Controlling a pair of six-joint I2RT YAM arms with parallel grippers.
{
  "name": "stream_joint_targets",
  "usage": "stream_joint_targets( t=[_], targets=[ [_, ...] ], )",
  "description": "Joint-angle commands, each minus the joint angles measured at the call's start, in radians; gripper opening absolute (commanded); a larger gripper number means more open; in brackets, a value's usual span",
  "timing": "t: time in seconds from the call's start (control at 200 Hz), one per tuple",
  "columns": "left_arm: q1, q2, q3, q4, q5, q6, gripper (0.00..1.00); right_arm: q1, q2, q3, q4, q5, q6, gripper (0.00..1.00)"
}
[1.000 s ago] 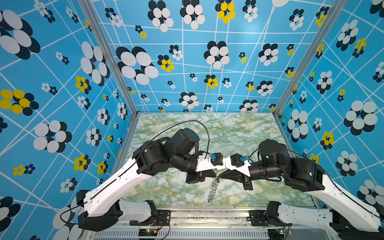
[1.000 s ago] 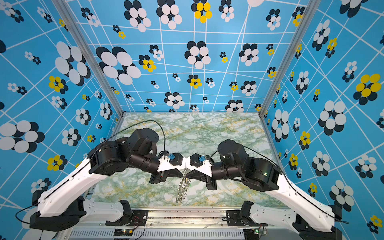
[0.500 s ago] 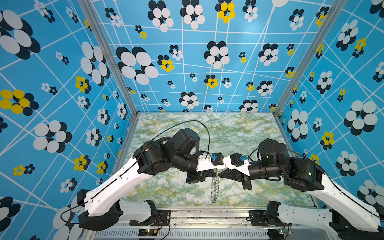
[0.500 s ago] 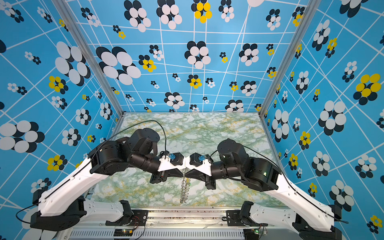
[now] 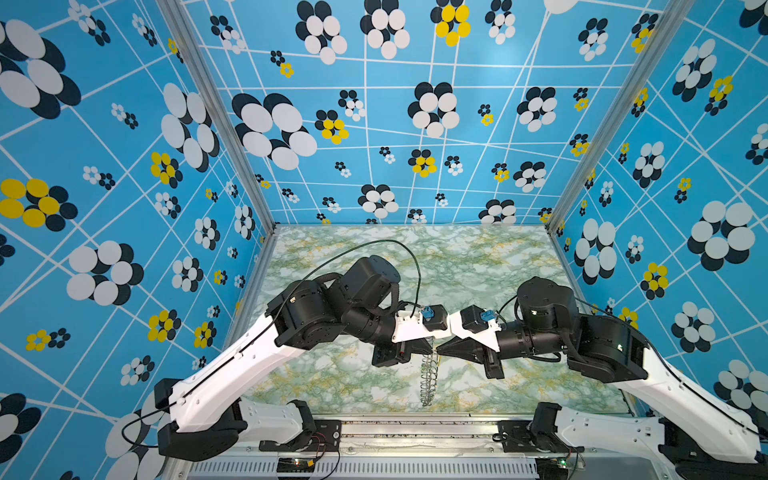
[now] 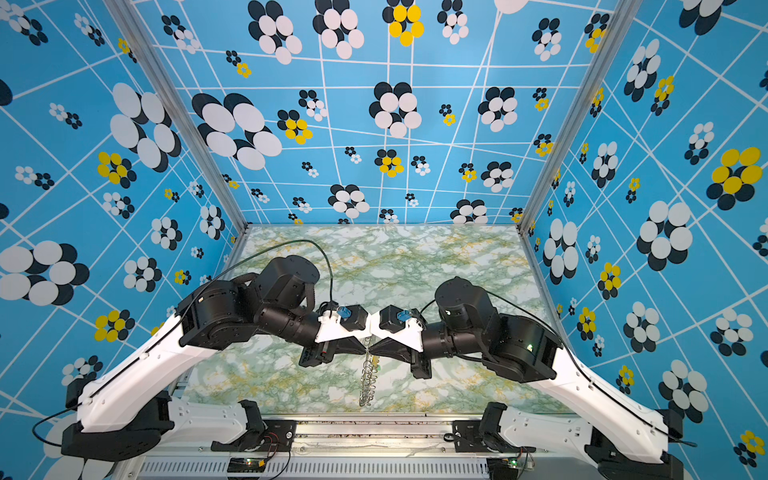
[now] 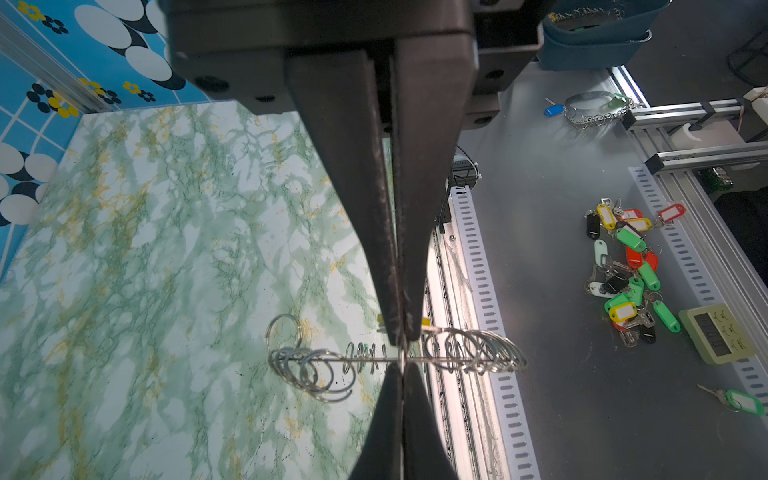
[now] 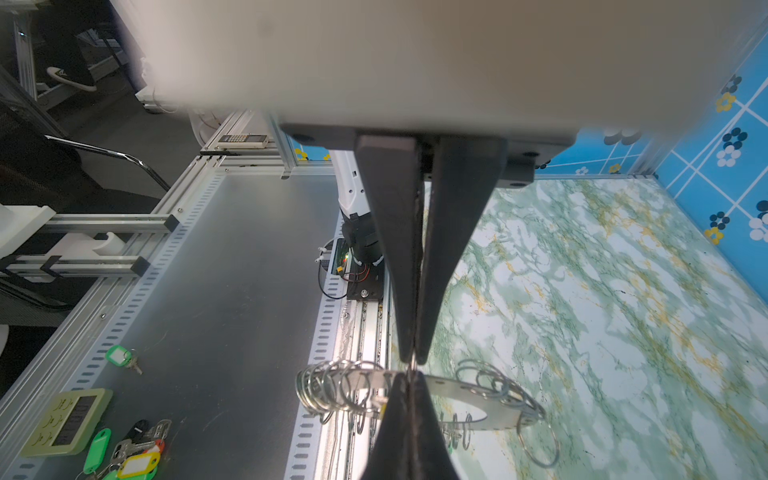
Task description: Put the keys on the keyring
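Observation:
The keyring [image 5: 429, 376] [image 6: 367, 382] hangs edge-on above the marble table [image 5: 478, 266], its rim crowded with silver wire loops. My left gripper [image 5: 432, 351] [image 6: 364, 352] and right gripper [image 5: 437, 352] [image 6: 370, 352] meet tip to tip at its top, both shut on a thin bit of its metal. In the left wrist view my left gripper [image 7: 402, 368] faces the right gripper [image 7: 401, 341] across the keyring [image 7: 465, 353]. A sliver of the yellow key [image 7: 425, 321] [image 8: 384, 409] and of the green key [image 7: 365, 345] show by the tips. The right gripper [image 8: 409, 375] pinches at the keyring's band [image 8: 453, 384].
Outside the cell, on the grey bench, lie a heap of coloured key tags [image 7: 627, 266] [image 8: 133, 453], a pale green timer [image 7: 717, 332], a lone green tag [image 7: 744, 401] [image 8: 118, 356], another ring with a blue tag [image 7: 590, 110] and a blue bin [image 7: 594, 37]. Blue flowered walls enclose the table.
The hanging keyring has swung from slanting down-left to hanging nearly straight down and edge-on. Both grippers stay shut and in place.

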Motion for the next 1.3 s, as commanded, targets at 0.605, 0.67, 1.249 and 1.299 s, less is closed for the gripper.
stream_joint_targets(
  t=[0.605,0.67,1.249,1.299],
  targets=[
    [0.015,0.064,0.071,0.097,0.034,-0.051,0.00,0.009,-0.006,-0.027,0.029,-0.097,0.017,0.00],
    [0.016,0.071,0.078,0.093,0.035,-0.051,0.00,0.008,-0.004,-0.026,0.025,-0.099,0.015,0.00],
    [0.000,0.100,0.102,0.068,0.039,-0.053,0.00,0.009,0.017,-0.023,0.051,-0.115,0.010,0.00],
    [-0.001,0.102,0.101,0.067,0.039,-0.052,0.00,0.009,0.018,-0.024,0.054,-0.115,0.009,0.00]
  ],
)
